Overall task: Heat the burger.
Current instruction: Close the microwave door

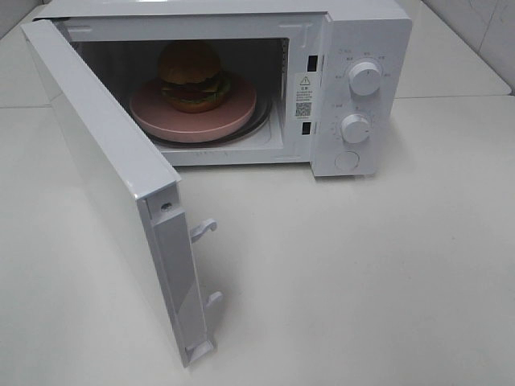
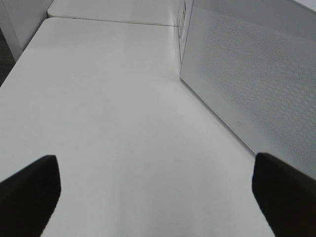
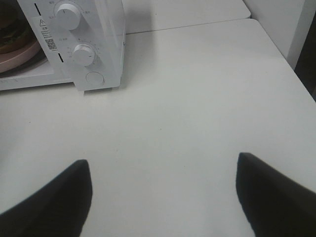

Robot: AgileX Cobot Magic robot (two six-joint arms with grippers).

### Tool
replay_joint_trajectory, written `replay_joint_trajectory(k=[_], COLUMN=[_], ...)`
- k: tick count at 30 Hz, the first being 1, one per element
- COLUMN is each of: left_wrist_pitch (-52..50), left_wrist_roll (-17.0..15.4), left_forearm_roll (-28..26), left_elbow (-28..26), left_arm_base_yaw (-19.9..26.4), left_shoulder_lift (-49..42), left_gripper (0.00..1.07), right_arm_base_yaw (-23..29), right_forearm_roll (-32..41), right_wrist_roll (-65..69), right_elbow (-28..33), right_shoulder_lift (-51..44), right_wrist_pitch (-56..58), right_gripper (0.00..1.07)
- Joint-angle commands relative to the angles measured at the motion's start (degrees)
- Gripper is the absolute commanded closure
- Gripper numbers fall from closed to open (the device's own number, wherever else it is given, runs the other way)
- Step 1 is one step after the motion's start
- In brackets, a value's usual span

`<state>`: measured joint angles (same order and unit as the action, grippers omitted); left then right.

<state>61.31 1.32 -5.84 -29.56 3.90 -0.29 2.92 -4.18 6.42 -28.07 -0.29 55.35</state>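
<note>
Nearest, both claws hang over the bare surface (image 1: 386,273): the left claw (image 2: 155,192) spread wide and empty beside the door (image 1: 121,201), the right claw (image 3: 163,192) also well open, holding nothing. The door stands swung fully out. Beyond it the burger (image 1: 191,76) sits on a pink plate (image 1: 161,112) inside the microwave (image 1: 362,32). A hard push could slam the door and slide the microwave; heating won't start if the latch misses.
</note>
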Motion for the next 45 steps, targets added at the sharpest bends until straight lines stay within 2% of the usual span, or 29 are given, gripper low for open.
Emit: replay_joint_trajectory(k=[1,25,30,32,34,35,36,37,38,39,40,41,43,44,45], left_wrist_pitch=[-0.06,-0.4,-4.07,-6.99,-11.8,-11.8,-14.44,-15.93,-15.93,-18.79,-20.63,-20.63,-26.13,-26.13,-29.85], left_wrist_roll=[-0.17,-0.11,-0.11,-0.11,-0.11,-0.11,-0.11,-0.11,-0.11,-0.11,-0.11,-0.11,-0.11,-0.11,-0.11], left_forearm_roll=[-0.17,-0.23,-0.17,-0.17,-0.17,-0.17,-0.17,-0.17,-0.17,-0.17,-0.17,-0.17,-0.17,-0.17,-0.17], left_elbow=[0.0,-0.29,-1.6,-1.6,-1.6,-1.6,-1.6,-1.6,-1.6,-1.6,-1.49,-1.49,-1.2,-1.2,-1.15], left_arm_base_yaw=[0.11,0.11,0.11,0.11,0.11,0.11,0.11,0.11,0.11,0.11,0.11,0.11,0.11,0.11,0.11], left_shoulder_lift=[-0.34,-0.34,-0.23,-0.29,0.97,0.97,2.46,3.55,3.55,6.19,7.62,7.62,11.75,11.75,15.01], left_gripper=[0.09,0.09,0.1,0.13,0.23,0.23,0.31,0.36,0.36,0.45,0.5,0.5,0.62,0.62,0.75], right_arm_base_yaw=[-0.34,-0.34,-0.34,-0.34,-0.34,-0.34,-0.34,-0.34,-0.34,-0.34,-0.34,-0.34,-0.34,-0.34,-0.34], right_forearm_roll=[-0.34,-0.34,-0.34,-0.34,-0.34,-0.34,-0.34,-0.34,-0.34,-0.34,-0.34,-0.34,-0.34,-0.34,-0.34], right_wrist_roll=[-0.4,-0.4,-0.4,-0.4,-0.4,-0.4,-0.4,-0.4,-0.4,-0.4,-0.4,-0.4,-0.4,-0.4,-0.4], right_elbow=[0.0,0.0,0.0,0.0,0.0,0.0,0.0,0.0,0.0,0.0,0.0,0.0,0.0,0.0,0.0], right_shoulder_lift=[-1.6,-1.6,-1.6,-1.6,-1.6,-1.6,-1.6,-1.6,-1.6,-1.6,-1.6,-1.6,-1.6,-1.6,-1.6], right_wrist_pitch=[-0.29,-0.29,-0.29,-0.29,-0.29,-0.29,-0.29,-0.29,-0.29,-0.29,-0.29,-0.29,-0.29,-0.29,-0.29], right_gripper=[0.31,0.31,0.31,0.31,0.31,0.31,0.31,0.31,0.31,0.31,0.31,0.31,0.31,0.31,0.31])
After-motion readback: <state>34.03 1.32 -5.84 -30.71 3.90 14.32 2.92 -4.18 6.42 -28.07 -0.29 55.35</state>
